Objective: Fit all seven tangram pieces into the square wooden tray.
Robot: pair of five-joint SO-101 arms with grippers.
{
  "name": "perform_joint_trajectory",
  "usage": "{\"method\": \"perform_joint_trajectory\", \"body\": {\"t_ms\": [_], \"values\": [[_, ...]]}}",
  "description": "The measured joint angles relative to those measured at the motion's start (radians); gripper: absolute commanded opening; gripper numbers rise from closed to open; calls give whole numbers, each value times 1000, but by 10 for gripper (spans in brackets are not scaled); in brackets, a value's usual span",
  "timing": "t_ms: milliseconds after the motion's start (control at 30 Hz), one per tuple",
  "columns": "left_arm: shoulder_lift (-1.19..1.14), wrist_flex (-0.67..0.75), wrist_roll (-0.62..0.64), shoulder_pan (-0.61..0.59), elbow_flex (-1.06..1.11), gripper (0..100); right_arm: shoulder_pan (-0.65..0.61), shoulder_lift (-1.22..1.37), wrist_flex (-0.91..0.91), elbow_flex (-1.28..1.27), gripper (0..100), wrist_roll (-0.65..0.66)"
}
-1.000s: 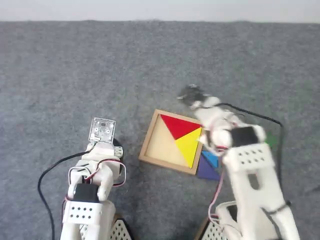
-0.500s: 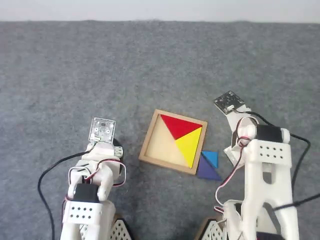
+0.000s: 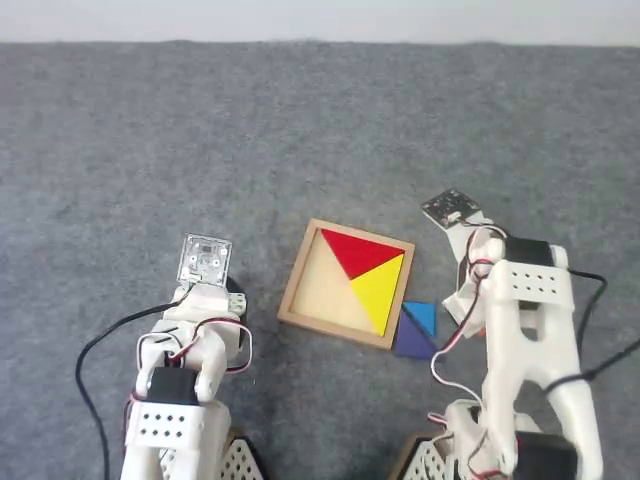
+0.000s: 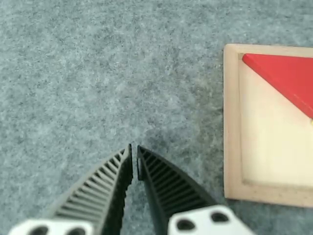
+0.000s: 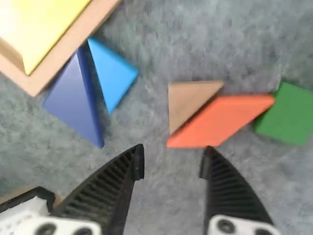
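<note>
Wooden tray [image 3: 297,275] sits on the grey carpet [image 3: 150,130] between the arms, two of seven done by my count; red triangle [image 3: 355,250] and yellow triangle [image 3: 380,290] are seated in it; five left. Light blue triangle [image 3: 421,318] and dark blue triangle [image 3: 413,342] lie just outside its rim (touching it, looks like); the right wrist view adds a tan triangle [image 5: 188,100], orange parallelogram [image 5: 222,120] and green square [image 5: 288,113], bunched together farther out; the high view gives the whole tray layout. Right gripper [image 5: 173,149] hangs spread wide near the orange one, holding nothing; left gripper [image 4: 134,147] is pressed together, empty, beside the tray.
</note>
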State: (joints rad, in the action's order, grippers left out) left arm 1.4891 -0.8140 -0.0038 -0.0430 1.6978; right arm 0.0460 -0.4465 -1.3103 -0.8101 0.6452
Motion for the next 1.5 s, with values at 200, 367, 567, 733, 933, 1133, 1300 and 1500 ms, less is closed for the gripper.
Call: {"method": "perform_joint_trajectory", "body": {"t_ms": [200, 367, 567, 733, 933, 1133, 1300, 1500], "values": [[0, 0, 0, 0, 0, 15, -43, 83, 80, 0, 235, -11], [0, 0, 0, 0, 0, 15, -100, 169, 109, 3, 236, -115], [0, 0, 0, 0, 0, 15, -172, 209, 120, 14, 236, -244], [0, 0, 0, 0, 0, 15, -184, 212, 152, 14, 235, -345], [0, 0, 0, 0, 0, 15, -107, 212, 184, 14, 235, -491], [0, 0, 0, 0, 0, 15, 32, 212, 127, 112, 236, -516], [0, 0, 0, 0, 0, 15, 114, 212, 74, 143, 237, -519], [0, 0, 0, 0, 0, 15, 190, 219, 72, 192, 237, -519]]}}
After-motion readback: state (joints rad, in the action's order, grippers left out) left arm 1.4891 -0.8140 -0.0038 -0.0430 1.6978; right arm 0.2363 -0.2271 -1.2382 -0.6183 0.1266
